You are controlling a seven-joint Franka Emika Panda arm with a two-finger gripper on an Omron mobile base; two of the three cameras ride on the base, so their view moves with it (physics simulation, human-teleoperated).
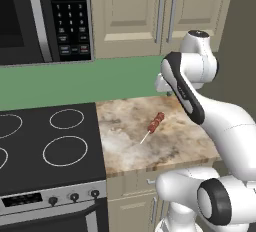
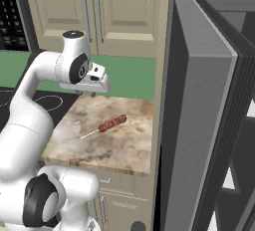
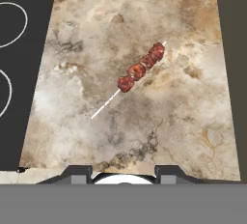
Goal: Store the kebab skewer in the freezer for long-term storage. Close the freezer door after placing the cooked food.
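In your left base view, the kebab skewer (image 1: 154, 124) lies flat on the marble counter (image 1: 125, 146), its meat end toward the back wall and its bare stick pointing at the front edge; the black stove (image 1: 50, 146) sits just left of the counter, with the microwave (image 1: 45, 16) above it. The gripper (image 1: 162, 85) hangs high over the front of the counter, well apart from the skewer, but you cannot tell here how its fingers stand. In your right base view, the skewer (image 2: 110, 124) rests mid-counter, and the grey freezer door (image 2: 199, 125) stands swung open on the right. In your hand view, the skewer (image 3: 137, 72) lies diagonally below the camera, and the two fingertips (image 3: 77, 174) sit spread wide, holding nothing.
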